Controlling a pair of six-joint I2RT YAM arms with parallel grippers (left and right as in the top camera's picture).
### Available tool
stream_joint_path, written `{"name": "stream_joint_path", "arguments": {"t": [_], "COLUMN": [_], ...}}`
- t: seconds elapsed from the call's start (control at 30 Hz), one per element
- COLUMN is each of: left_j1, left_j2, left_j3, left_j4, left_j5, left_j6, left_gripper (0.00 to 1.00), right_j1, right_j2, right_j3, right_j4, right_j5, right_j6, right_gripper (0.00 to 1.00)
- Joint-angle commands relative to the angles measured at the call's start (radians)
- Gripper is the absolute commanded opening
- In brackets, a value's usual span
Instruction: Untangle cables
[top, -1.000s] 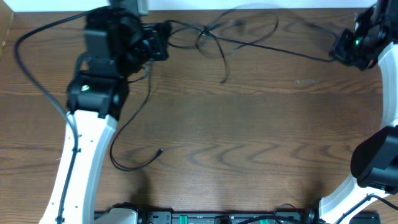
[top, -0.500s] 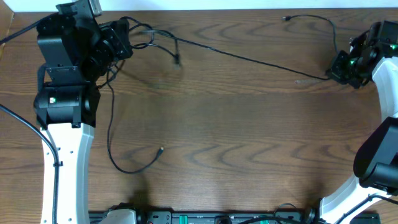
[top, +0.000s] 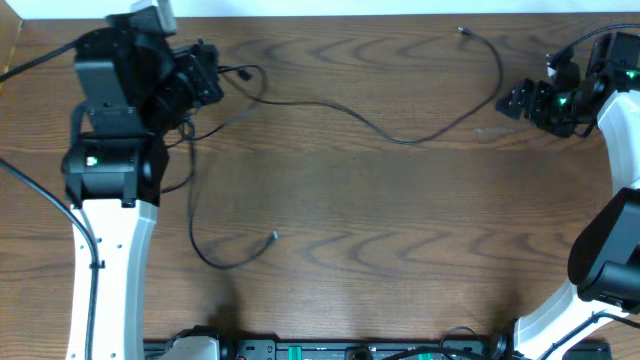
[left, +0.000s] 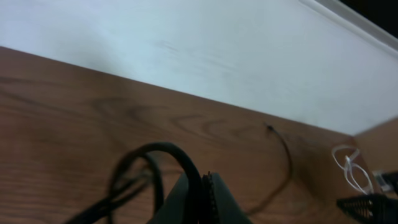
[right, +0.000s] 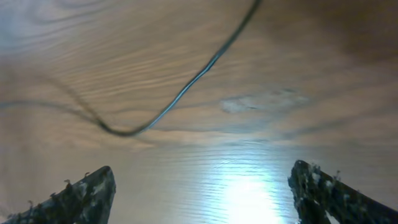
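Thin black cables (top: 405, 141) lie slack; one long, one curled left

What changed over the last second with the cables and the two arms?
The right gripper opened and let go of the long black cable, which had been pulled taut and now lies slack in a curve on the table. The left gripper carried its end leftward, then eased back slightly. Unchanged: the left gripper stays shut on the long black cable, and the second cable trails forward roughly as before.

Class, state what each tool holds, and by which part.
Left tool grips the black cables at their looped end; right tool is open, holding nothing.
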Motion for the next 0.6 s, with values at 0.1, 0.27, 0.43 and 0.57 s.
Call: {"name": "stream_joint_path", "arguments": {"t": [0.1,0.27,0.43,0.57], "left_j1": [-0.061,-0.060,-0.060,-0.060], "left_j2": [-0.005,-0.005,-0.005,-0.005], "left_j3": [0.009,0.009,0.009,0.009], "left_j4": [0.013,0.029,0.035,0.033], "left_j5": [0.022,0.018,0.024,0.069], "left_j6": [0.027,-0.006,-0.064,-0.064], "left_gripper": [0.07,0.07,0.08,0.07], "right_j1": [0.092,0.218,0.395,0.499], "right_j2": [-0.084,-0.122,-0.110,-0.098], "right_j3": [0.105,0.108,0.107,0.107], "right_j4": [-0.053,0.008,0.081,0.178], "right_j5": [-0.256,-0.336,-0.341,-0.336], "right_j6": [-0.269,-0.232,-0.201,-0.142], "right_gripper": [0.91,0.90,0.89,0.89]}}
